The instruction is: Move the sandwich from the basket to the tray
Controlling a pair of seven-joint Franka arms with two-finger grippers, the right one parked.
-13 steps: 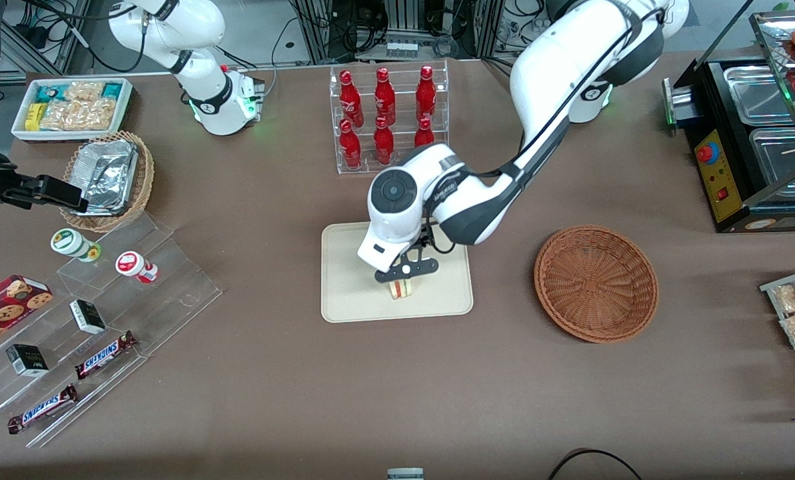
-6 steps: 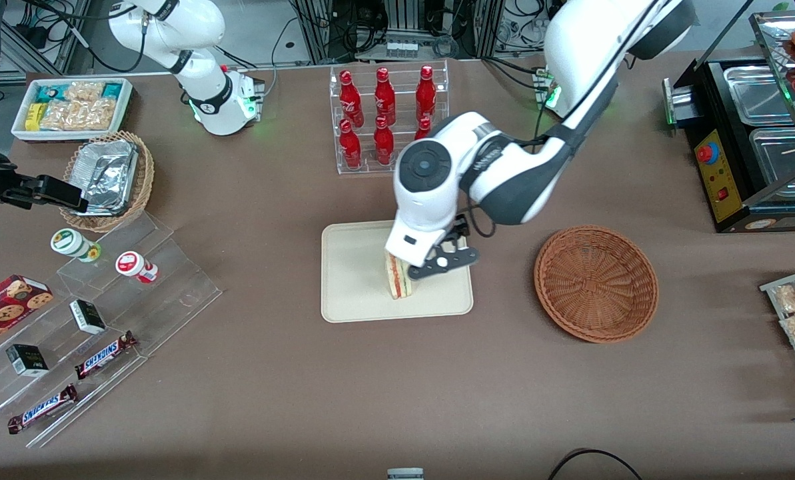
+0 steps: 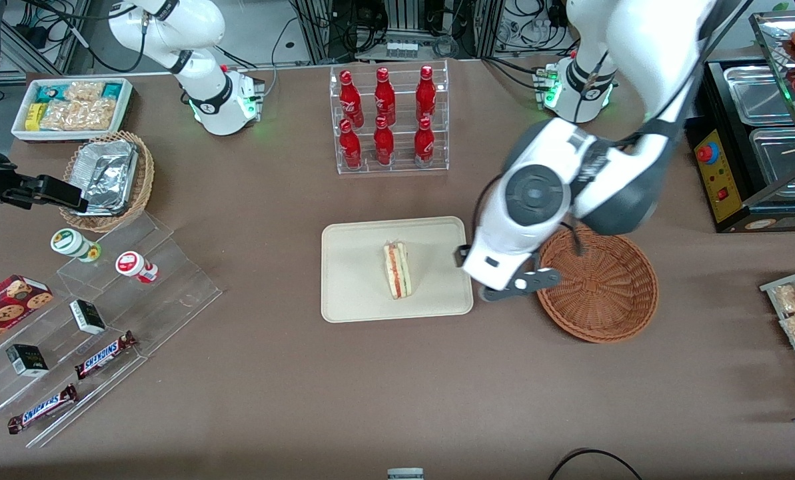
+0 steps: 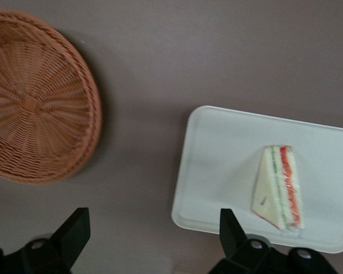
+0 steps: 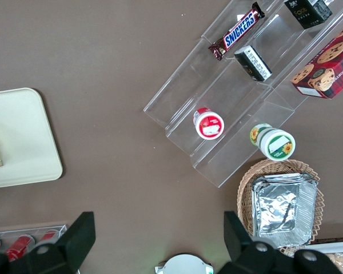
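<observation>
The sandwich (image 3: 397, 270) lies flat on the cream tray (image 3: 357, 287), a white wedge with red and green filling, free of any grip. The reddish-brown wicker basket (image 3: 597, 287) stands beside the tray, toward the working arm's end, and holds nothing. My gripper (image 3: 500, 285) hovers high over the strip of table between tray and basket. It is open, with only bare table between its black fingers (image 4: 73, 231). The wrist view shows the gripper (image 4: 151, 231), the basket (image 4: 34, 103), the tray (image 4: 228, 160) and the sandwich (image 4: 277, 188) below it.
A clear rack of red bottles (image 3: 389, 120) stands farther from the camera than the tray. An acrylic stepped shelf with snacks (image 3: 104, 300), a tan basket of foil containers (image 3: 107, 177) and a white snack bin (image 3: 70, 107) sit toward the parked arm's end. A black food warmer (image 3: 757, 133) sits toward the working arm's.
The gripper let go of the sandwich on the tray, rose, and swung away toward the basket. The sandwich now lies uncovered on the tray.
</observation>
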